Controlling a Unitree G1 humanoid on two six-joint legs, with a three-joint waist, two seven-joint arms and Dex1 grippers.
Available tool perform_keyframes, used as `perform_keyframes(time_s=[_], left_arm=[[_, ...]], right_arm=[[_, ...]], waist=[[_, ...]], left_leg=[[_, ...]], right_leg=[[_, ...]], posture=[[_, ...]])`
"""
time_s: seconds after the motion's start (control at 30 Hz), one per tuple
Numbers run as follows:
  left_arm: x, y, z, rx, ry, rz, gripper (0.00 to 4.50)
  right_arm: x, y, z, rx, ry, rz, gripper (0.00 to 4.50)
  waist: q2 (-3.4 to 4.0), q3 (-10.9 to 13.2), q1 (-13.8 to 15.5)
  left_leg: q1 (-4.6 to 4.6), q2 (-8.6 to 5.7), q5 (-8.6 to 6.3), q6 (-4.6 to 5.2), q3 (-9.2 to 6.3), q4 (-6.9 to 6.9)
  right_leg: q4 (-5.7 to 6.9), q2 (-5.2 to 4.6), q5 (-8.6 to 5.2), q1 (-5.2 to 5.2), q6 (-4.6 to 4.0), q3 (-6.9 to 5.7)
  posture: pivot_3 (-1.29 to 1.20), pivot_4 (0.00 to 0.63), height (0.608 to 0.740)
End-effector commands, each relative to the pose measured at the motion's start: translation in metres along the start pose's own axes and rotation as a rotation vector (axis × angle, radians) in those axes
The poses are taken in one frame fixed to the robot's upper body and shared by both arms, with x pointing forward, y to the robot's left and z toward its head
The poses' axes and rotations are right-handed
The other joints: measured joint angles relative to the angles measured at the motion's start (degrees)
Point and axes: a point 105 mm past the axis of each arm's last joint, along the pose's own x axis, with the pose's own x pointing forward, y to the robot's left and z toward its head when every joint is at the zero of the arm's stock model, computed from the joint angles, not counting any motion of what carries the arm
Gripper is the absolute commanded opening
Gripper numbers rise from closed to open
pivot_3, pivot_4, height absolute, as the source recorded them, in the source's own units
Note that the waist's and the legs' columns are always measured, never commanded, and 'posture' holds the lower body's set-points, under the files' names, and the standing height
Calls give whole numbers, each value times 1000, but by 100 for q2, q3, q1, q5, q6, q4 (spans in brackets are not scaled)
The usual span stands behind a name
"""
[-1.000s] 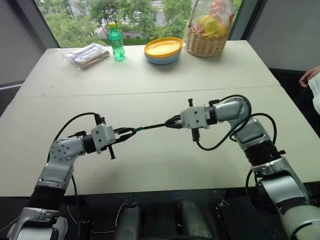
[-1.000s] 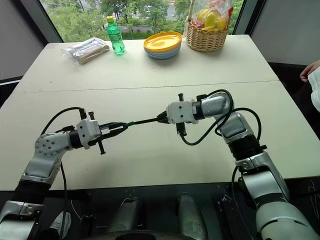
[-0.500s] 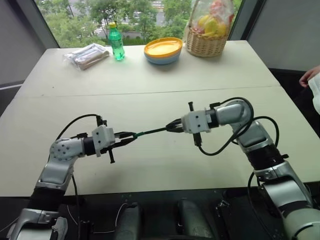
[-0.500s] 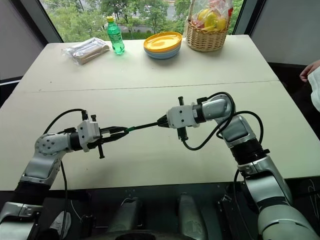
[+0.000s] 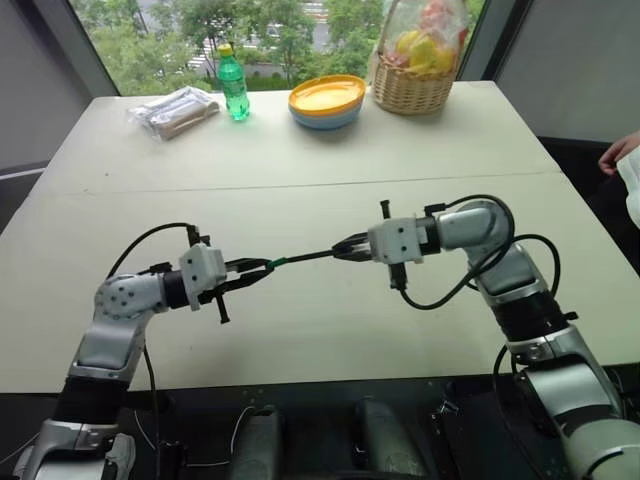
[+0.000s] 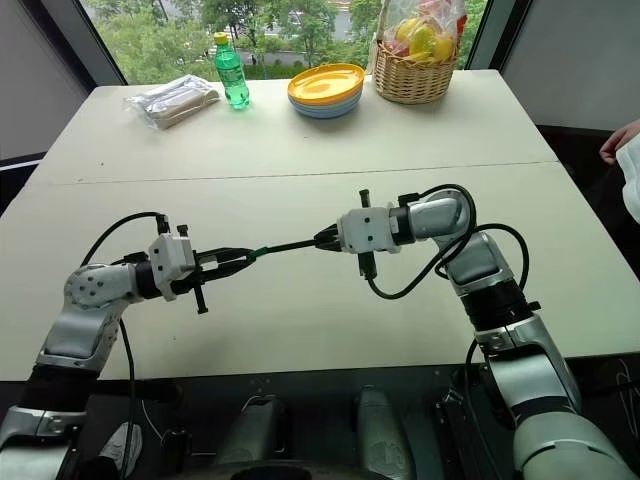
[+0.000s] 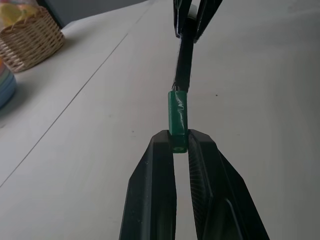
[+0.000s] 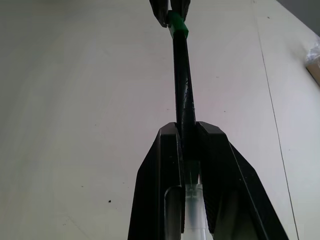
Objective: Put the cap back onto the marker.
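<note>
i am clamping the cap (image 7: pixel 178 119) in my left pincer (image 7: pixel 180 145) and the marker (image 8: pixel 183 90) in my right pincer (image 8: pixel 188 131), keeping both coaxial while pressing together until seated.

Looks like my office or meeting room: big pale table (image 5: pixel 300 150), window (image 5: pixel 200 30) onto trees, fruit basket (image 5: pixel 412 70), stacked plates (image 5: pixel 326 100).
</note>
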Motion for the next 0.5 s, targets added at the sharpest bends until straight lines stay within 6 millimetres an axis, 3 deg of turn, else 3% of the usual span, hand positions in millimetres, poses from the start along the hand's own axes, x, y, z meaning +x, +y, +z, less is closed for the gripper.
perform_keyframes(time_s=[0.03,0.5], left_arm=[[14,-10,22,50,-81,-72,0],[16,-11,25,59,-73,-67,0]], right_arm=[[16,6,40,-113,-159,70,49],[16,7,41,-149,-154,85,49]], waist=[[0,0,-2],[0,0,-2]], left_leg=[[0,0,0,0,0,0],[0,0,0,0,-1,1]], right_leg=[[0,0,0,0,0,0],[1,1,0,0,0,0]], posture=[[0,150,740],[0,150,740]])
